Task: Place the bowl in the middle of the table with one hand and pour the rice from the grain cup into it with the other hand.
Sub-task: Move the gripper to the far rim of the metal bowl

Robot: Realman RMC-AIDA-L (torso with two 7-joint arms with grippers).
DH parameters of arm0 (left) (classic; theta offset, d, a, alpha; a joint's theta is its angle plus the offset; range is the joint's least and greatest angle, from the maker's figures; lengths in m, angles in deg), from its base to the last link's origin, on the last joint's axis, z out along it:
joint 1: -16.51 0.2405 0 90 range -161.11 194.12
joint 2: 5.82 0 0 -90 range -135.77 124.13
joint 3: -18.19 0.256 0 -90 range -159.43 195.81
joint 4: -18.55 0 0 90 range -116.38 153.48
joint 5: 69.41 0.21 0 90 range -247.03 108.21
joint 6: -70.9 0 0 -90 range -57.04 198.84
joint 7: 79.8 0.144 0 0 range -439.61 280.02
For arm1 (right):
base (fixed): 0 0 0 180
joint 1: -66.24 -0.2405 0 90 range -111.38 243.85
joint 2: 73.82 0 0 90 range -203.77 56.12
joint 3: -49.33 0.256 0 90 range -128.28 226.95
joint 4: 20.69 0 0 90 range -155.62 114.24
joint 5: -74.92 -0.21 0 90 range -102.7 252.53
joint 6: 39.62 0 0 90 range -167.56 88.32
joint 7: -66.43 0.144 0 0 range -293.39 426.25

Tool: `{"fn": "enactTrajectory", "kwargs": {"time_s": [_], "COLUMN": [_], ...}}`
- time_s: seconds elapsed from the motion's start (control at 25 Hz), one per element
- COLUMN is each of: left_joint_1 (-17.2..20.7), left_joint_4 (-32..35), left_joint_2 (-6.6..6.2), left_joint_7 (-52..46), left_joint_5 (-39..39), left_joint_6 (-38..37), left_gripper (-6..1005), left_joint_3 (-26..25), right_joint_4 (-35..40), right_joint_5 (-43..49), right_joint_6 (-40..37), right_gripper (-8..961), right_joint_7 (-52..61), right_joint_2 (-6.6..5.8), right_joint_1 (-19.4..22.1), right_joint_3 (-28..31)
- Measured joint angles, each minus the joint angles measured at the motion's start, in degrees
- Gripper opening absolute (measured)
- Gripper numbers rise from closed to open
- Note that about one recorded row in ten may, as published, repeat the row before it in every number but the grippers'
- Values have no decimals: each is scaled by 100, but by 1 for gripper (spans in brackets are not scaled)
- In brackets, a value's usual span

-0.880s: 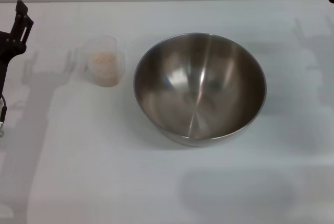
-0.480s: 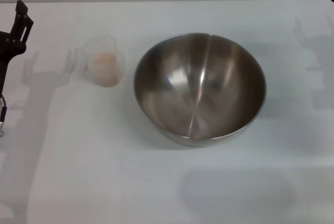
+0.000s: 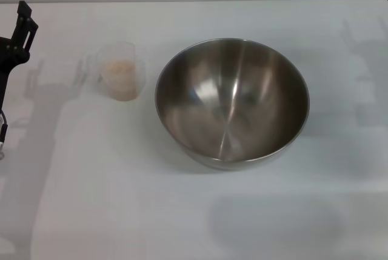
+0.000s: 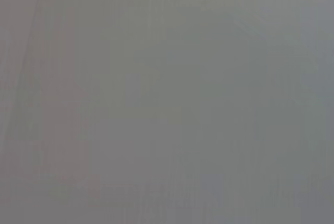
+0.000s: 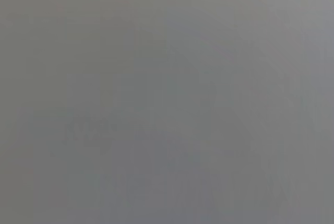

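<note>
Head view: bright, even overhead light. The plain white table (image 3: 182, 211) carries soft, multiple grey shadows. The large shiny stainless-steel bowl (image 3: 232, 103) shows pale reflected streaks toward 12 o'clock. Both wrist views: uniform featureless grey.

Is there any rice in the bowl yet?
No, the bowl shows only bare steel inside, and the rice sits in the grain cup beside it on the table.

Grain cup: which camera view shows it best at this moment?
The head view. There the grain cup stands upright on the table, beside the bowl on the robot's left and apart from it, with rice visible through its clear wall. The left wrist and right wrist views show only a blank grey field, no cup.
</note>
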Motion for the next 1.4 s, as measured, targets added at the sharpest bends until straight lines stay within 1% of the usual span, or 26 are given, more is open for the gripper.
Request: {"fn": "enactTrajectory", "kwargs": {"time_s": [0.12,0.16,0.24,0.28,0.32,0.36,0.44,0.48,0.52,0.68,0.72,0.76,0.8,0.84,0.88,0.92,0.96,1.0,1.08,1.12,1.16,1.28,1.32,1.4], "left_joint_1": [20,20,31,36,53,53,72,85,85,122,134,145,153,163,175,200,200,210,219,224,224,235,235,235], "left_joint_4": [0,0,0,0,0,0,0,-1,-1,0,0,0,0,0,-1,-13,-13,-22,-36,-42,-42,-36,-36,-38], "left_joint_2": [0,0,0,0,0,0,-1,0,0,0,0,0,0,0,0,0,0,0,-5,-8,-8,-6,-3,-1], "left_joint_7": [-1,-1,-9,-14,-16,-16,-20,-21,-21,-29,-39,-46,-48,-50,-52,-53,-53,-53,-53,-53,-53,-54,-54,-53], "left_joint_5": [0,0,0,-1,-1,-1,-2,0,0,0,-1,-2,0,-2,0,-1,-1,-2,-2,1,1,0,0,0], "left_joint_6": [-26,-26,-32,-34,-39,-39,-45,-49,-49,-50,-54,-59,-69,-78,-89,-105,-105,-109,-117,-131,-131,-152,-154,-156], "left_gripper": [819,819,818,817,817,816,815,815,814,812,812,811,811,810,810,809,809,808,807,807,806,805,804,803], "left_joint_3": [0,0,0,0,0,0,0,0,0,0,-3,-5,-7,-8,-9,-9,-9,-9,-9,-9,-9,-9,-9,-9], "right_joint_4": [219,219,507,732,1334,1334,2131,2869,2869,4147,4466,5053,5383,5383,5654,6269,6269,6528,6964,7189,7189,7213,7157,6926], "right_joint_5": [-9,-9,-16,-21,-18,-18,8,26,26,38,35,10,2,2,-1,-1,-1,-1,-3,-5,-5,-15,-15,-12], "right_joint_6": [5,5,116,264,796,796,1768,2783,2783,5119,5818,7164,7859,7859,8421,9690,9690,10222,11529,12702,12702,14250,14624,15217], "right_gripper": [802,802,802,802,802,802,801,801,801,801,801,801,801,801,801,801,800,800,800,800,800,800,801,801], "right_joint_7": [-705,-705,-847,-860,-861,-861,-843,-846,-846,-855,-853,-846,-847,-847,-848,-857,-857,-866,-880,-913,-913,-1077,-1156,-1279], "right_joint_2": [6,6,10,9,-4,-4,-25,-32,-32,-37,-42,-52,-54,-54,-54,-55,-55,-58,-71,-97,-97,-142,-165,-253], "right_joint_1": [61,61,143,203,376,376,595,732,732,791,771,712,690,690,671,614,614,568,367,78,78,-462,-642,-960], "right_joint_3": [14,14,77,116,202,202,309,443,443,763,869,1109,1258,1258,1383,1717,1717,1883,2354,2859,2859,3692,3917,4227]}}
